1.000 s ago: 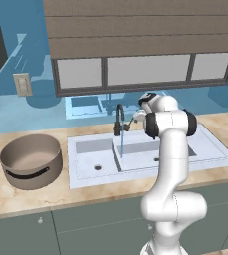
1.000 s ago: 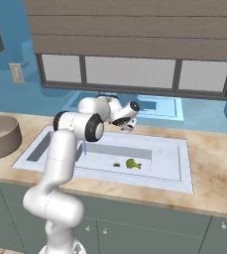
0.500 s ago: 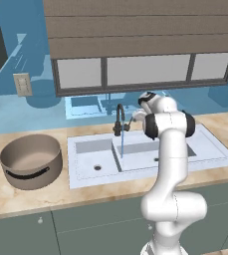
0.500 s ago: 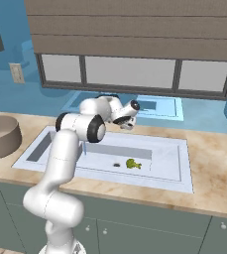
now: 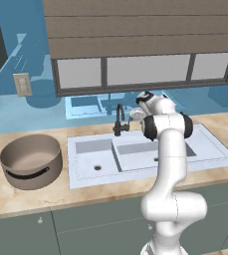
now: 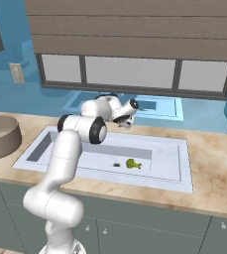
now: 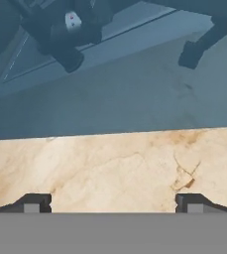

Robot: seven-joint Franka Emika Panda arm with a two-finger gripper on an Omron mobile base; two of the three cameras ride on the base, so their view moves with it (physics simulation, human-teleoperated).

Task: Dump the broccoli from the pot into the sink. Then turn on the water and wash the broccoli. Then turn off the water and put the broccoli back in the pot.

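Note:
The broccoli (image 6: 132,163) lies on the floor of the white sink's (image 6: 182,168) right basin, beside the drain. Left of the sink (image 5: 80,174), the grey-brown pot (image 5: 31,160) stands upright on the counter, showing its taupe inside and a black handle. My gripper (image 5: 134,115) hovers open and holds nothing. It is behind the sink, just right of the black faucet (image 5: 119,120). The hand view has the gripper (image 7: 112,203) over the marble counter strip, with the dark faucet handle (image 7: 65,31) above it. I see no water stream at the spout.
A blue backsplash and a window run behind the sink. The pot (image 6: 0,136) sits at the left edge of the right base view. Marble counter (image 6: 214,168) stretches right of the sink. A wall socket (image 5: 22,84) is above the pot.

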